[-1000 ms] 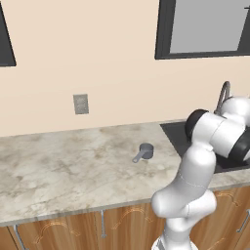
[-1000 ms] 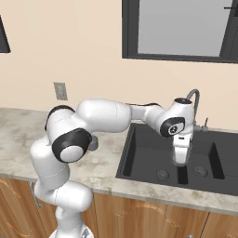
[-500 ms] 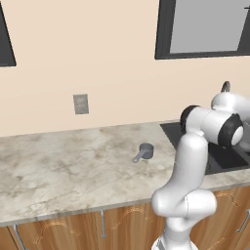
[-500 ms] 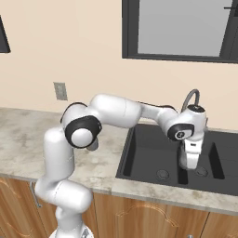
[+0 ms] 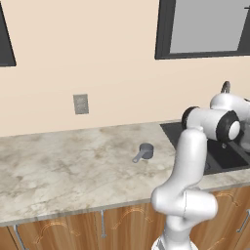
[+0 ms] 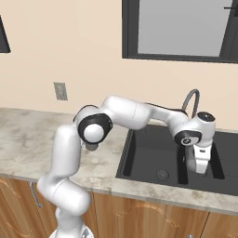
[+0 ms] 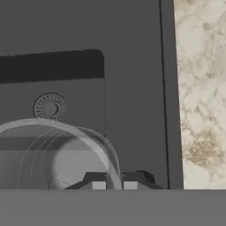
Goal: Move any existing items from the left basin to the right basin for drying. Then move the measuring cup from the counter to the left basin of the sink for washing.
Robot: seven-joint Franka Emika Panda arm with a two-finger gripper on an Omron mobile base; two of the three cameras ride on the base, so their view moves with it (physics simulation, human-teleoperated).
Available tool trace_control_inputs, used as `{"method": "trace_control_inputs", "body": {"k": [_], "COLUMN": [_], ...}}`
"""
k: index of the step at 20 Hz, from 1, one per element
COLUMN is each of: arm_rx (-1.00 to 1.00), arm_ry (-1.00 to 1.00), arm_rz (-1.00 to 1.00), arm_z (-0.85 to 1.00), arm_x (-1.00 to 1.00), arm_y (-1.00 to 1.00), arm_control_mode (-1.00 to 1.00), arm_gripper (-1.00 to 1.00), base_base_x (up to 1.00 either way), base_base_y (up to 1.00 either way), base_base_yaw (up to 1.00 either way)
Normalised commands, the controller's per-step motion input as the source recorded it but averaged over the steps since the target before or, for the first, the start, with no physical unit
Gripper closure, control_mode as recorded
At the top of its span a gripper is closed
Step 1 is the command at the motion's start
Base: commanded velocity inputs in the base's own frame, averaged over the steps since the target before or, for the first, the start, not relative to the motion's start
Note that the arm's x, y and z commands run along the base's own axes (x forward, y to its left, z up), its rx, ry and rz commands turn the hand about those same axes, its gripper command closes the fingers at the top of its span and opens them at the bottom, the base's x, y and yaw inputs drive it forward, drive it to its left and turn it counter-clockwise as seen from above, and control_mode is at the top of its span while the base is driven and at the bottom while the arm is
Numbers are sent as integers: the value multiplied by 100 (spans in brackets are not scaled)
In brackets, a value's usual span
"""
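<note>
In the hand view my gripper (image 7: 114, 183) is shut on the rim of a pale grey, see-through round vessel (image 7: 66, 161), the existing item, held above a black basin floor with a round drain (image 7: 50, 107). From the right base view, the gripper (image 6: 201, 171) hangs low over the right basin (image 6: 228, 167), just past the divider from the left basin (image 6: 148, 153). The measuring cup (image 5: 145, 152), blue-grey with a short handle, stands on the counter (image 5: 73, 166) left of the sink (image 5: 172, 132), far from the gripper.
A dark arched tap (image 6: 190, 100) rises behind the sink, close above my forearm. A strip of marbled counter (image 7: 203, 88) borders the basin in the hand view. A wall outlet (image 5: 80, 103) and a window (image 6: 186, 28) sit on the back wall.
My hand has swung to the right and slightly down, from over the divider to the right basin, with the pale vessel still gripped. The measuring cup has not moved.
</note>
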Motion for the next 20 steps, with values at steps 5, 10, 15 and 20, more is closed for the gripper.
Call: {"method": "trace_control_inputs", "body": {"k": [5,10,15,20], "arm_rx": [0,0,0,0], "arm_ry": [0,0,0,0], "arm_rz": [0,0,0,0], "arm_z": [-30,-25,-17,-21], "arm_x": [32,21,13,25], "arm_y": [-6,-17,-28,-22], "arm_control_mode": [-100,-100,-100,-100], "arm_gripper": [100,100,100,100], "base_base_x": [0,0,0,0], "base_base_y": [0,0,0,0], "base_base_yaw": [0,0,0,0]}}
